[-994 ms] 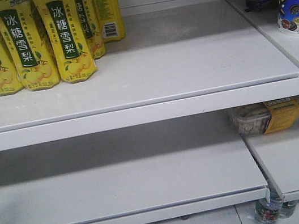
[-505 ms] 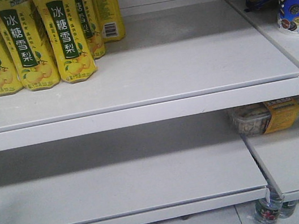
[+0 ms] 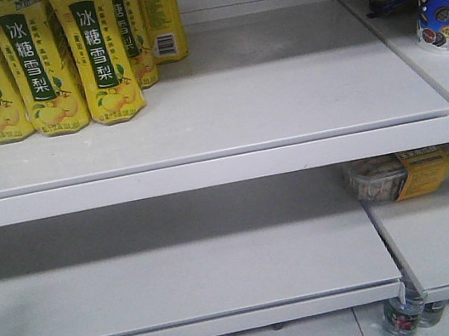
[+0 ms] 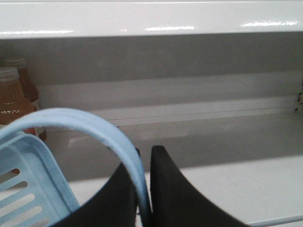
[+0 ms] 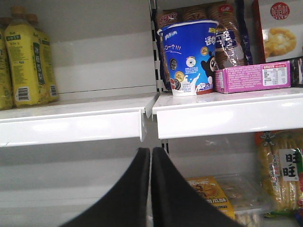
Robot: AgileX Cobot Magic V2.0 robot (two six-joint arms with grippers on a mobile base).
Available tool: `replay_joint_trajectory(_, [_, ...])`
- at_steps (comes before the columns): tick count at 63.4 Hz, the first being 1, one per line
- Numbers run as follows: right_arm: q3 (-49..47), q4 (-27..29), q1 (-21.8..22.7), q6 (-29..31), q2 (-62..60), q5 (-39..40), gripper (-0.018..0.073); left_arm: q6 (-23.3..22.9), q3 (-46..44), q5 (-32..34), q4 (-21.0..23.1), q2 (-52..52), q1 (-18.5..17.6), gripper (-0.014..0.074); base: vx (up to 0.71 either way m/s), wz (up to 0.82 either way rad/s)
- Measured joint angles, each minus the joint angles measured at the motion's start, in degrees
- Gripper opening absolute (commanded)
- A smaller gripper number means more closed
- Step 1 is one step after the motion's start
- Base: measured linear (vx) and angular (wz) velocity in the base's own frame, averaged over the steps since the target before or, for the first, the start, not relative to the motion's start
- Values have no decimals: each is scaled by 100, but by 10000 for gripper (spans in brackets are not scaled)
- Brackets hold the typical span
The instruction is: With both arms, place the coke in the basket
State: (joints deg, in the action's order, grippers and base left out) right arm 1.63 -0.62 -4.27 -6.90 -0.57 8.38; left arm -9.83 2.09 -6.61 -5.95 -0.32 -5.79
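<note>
Three views on my screens, listed left to right.

Basket: I see its light blue slotted side at the lower left of the left wrist view; a sliver of light blue also shows at the lower left edge of the front view.
Basket handle: arches up and right, then runs down between the left gripper's fingers.
Left gripper: clenched on the basket handle, black fingers pressed to either side of the strap.
Amber bottles: stand behind the basket at the left edge, on a white shelf.
Coke: I find it in none of my views.
Yellow pear-drink bottles: a row on the left of the upper shelf in the front view; also at the left of the right wrist view.
Right gripper: black fingers closed together, tips touching, nothing between them.
Blue snack cup: on the neighbouring shelf, right of the shelf joint.
Pink box: just beside the cup, to its right.
Packaged snacks: on the shelf below, far right.
</note>
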Motion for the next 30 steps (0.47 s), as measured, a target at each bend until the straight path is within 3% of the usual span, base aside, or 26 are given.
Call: replay_joint_trajectory(30, [0,0,0,0,0,-5,-5,0,0,0,0,0,0,-6,0,0])
